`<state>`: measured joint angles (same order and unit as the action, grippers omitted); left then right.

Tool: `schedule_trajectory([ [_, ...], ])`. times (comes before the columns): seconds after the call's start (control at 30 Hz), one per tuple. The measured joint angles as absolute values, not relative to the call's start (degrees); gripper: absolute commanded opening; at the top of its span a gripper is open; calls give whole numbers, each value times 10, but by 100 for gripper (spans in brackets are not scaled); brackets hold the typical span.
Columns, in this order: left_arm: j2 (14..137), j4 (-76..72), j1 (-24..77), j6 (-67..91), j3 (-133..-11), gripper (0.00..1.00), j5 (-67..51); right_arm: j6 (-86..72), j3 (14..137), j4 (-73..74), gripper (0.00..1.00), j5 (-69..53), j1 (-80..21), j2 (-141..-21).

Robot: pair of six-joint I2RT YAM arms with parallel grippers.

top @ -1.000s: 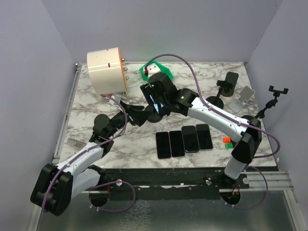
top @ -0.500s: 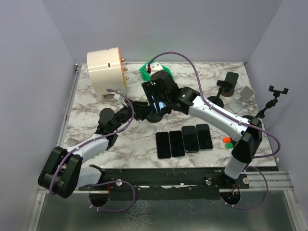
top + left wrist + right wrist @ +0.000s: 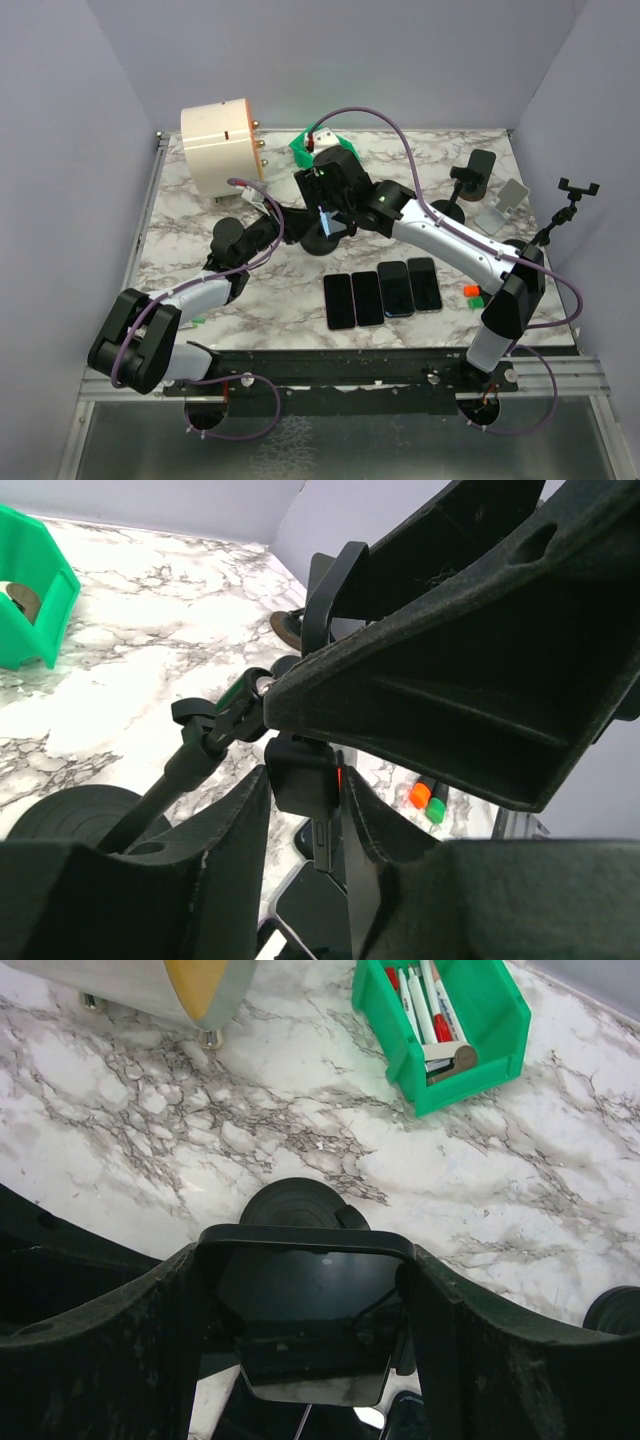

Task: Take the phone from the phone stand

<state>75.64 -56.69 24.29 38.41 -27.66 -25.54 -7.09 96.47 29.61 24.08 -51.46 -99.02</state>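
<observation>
Marbled counter [image 3: 180,250] between lilac walls [image 3: 60,150]: cream drum [image 3: 220,145] and green bin [image 3: 322,148] at the back, four flat phones [image 3: 368,297] in a row near the front. One phone [image 3: 305,1310], upright at the counter's middle above the round base of the stand [image 3: 295,1200], gripped by its two long edges between the fingers of the right claw [image 3: 326,208]. Fingers of the left claw [image 3: 305,780] sit either side of the stand's clamp block, close against it; whether they pinch it cannot be told.
</observation>
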Motion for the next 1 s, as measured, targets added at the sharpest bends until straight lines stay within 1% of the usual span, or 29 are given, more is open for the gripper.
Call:
schedule_trajectory([
  [0.2, 759, -568, 241, 385, -277, 9, -255, -74, 965, 296, 25, 235, -511, -990],
  [0.27, 759, -568, 241, 386, -277, 0, -255, -75, 964, 295, 22, 233, -510, -990],
  [0.33, 761, -570, 239, 387, -277, 0, -255, -76, 963, 292, 18, 231, -509, -990],
  [0.47, 764, -575, 236, 391, -277, 0, -253, -84, 955, 280, 2, 222, -503, -990],
  [0.5, 765, -578, 233, 394, -276, 0, -251, -89, 952, 275, 0, 216, -500, -989],
  [1.0, 769, -630, 219, 428, -259, 0, -242, -156, 885, 206, 0, 132, -463, -950],
])
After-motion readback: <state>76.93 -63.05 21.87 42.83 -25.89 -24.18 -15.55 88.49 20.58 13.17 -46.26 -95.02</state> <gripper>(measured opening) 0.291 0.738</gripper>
